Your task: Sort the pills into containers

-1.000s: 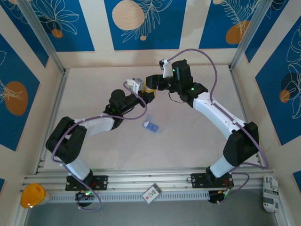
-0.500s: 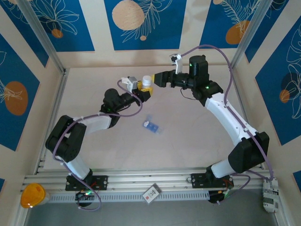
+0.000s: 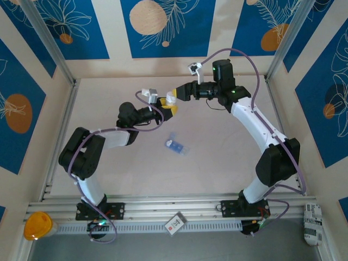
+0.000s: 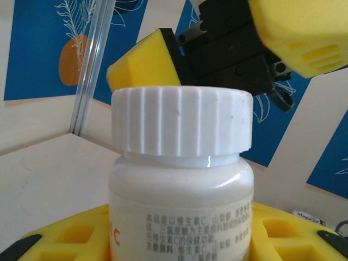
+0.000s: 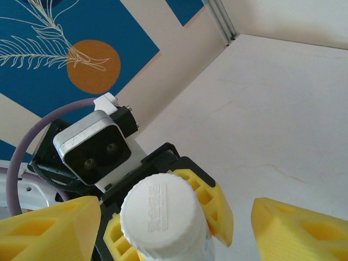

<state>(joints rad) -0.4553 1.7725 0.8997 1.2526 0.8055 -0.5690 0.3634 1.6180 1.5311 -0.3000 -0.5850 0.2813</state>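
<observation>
left gripper [image 3: 167,107] is clamped on the pill bottle [image 4: 182,185], right gripper [image 5: 174,231] hangs open either side of its white cap [image 5: 159,209], so I'd centre, squeeze evenly, then twist; blue pill box [image 3: 175,145] sits on the table [image 3: 217,160] between the arms.

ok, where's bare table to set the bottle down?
Free: the table between pill box and right arm; the near strip between pill box and base rail; the far strip under the back wall. Crowded: where the left claw holds the bottle and the open right claw straddles its cap.
</observation>
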